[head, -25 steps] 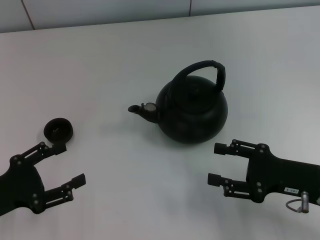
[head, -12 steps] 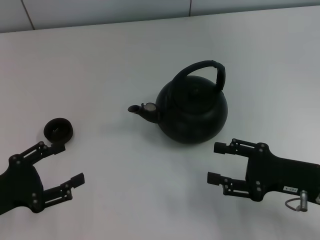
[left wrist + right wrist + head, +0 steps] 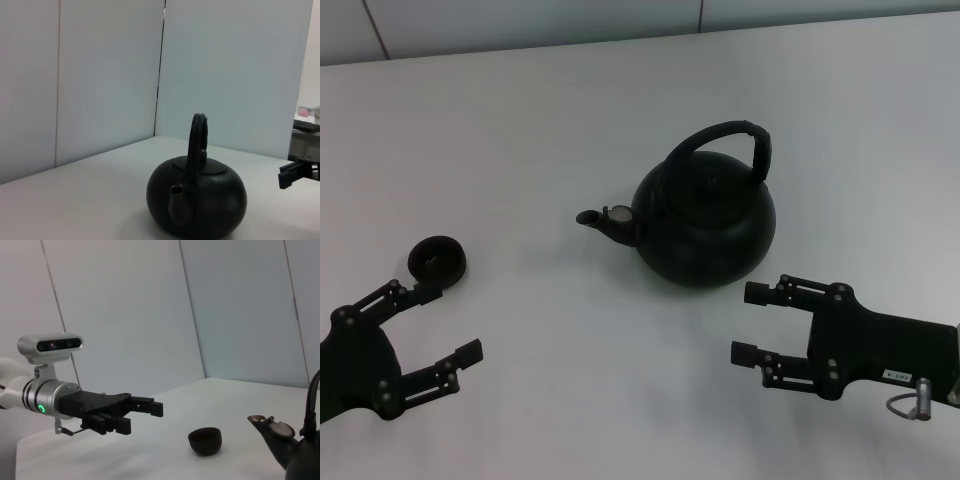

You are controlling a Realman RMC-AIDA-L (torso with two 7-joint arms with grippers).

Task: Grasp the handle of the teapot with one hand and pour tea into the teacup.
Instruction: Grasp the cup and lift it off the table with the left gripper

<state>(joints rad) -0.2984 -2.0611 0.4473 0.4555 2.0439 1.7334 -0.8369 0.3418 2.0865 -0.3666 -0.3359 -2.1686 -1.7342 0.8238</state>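
The black teapot (image 3: 705,222) stands in the middle of the white table, its spout pointing toward my left side and its arched handle (image 3: 720,137) upright over the lid. The small dark teacup (image 3: 438,258) sits left of it, apart from the spout. My left gripper (image 3: 450,320) is open and empty, just in front of the teacup. My right gripper (image 3: 746,322) is open and empty, in front of the teapot's right side. The left wrist view shows the teapot (image 3: 197,202) and handle (image 3: 198,142). The right wrist view shows the teacup (image 3: 205,440), the spout (image 3: 272,432) and the left gripper (image 3: 142,416).
The white table (image 3: 570,130) runs back to a pale panelled wall (image 3: 520,25). The tip of my right gripper's fingers (image 3: 295,172) shows in the left wrist view, beside the teapot.
My left gripper has shifted slightly toward the far left, closer to the teacup. My right gripper has shifted very slightly. Teapot and teacup have not moved.
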